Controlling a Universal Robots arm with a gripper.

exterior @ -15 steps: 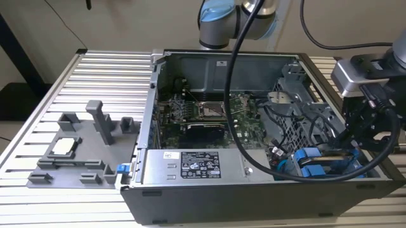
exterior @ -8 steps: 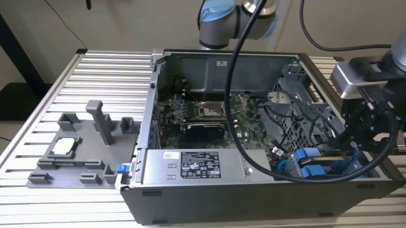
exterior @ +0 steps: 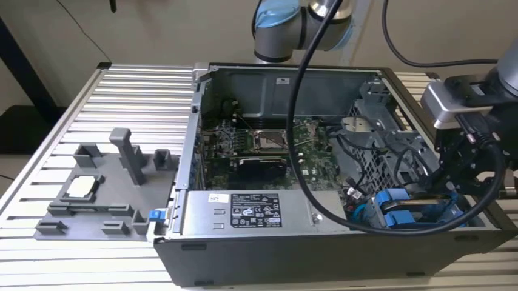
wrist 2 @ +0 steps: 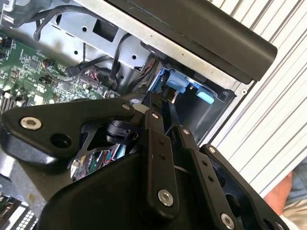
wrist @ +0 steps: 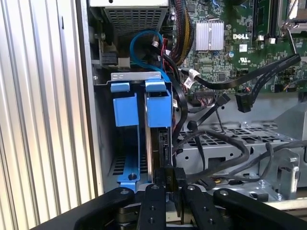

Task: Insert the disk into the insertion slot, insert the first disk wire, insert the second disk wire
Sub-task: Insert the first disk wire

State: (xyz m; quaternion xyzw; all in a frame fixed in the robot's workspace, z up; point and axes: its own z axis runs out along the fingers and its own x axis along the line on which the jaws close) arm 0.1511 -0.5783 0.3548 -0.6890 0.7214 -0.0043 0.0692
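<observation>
Gripper (wrist: 171, 189) clasping disk wire (wrist: 171, 175), disk (wrist: 158, 109) in insertion slot (wrist: 135, 75)

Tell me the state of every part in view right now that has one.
computer case: open, interior exposed.
the insertion slot: filled by the disk.
the disk: seated, in its blue carrier.
gripper: shut on black wire connector at the disk's end.
other blue carrier: seated beside the disk.
</observation>
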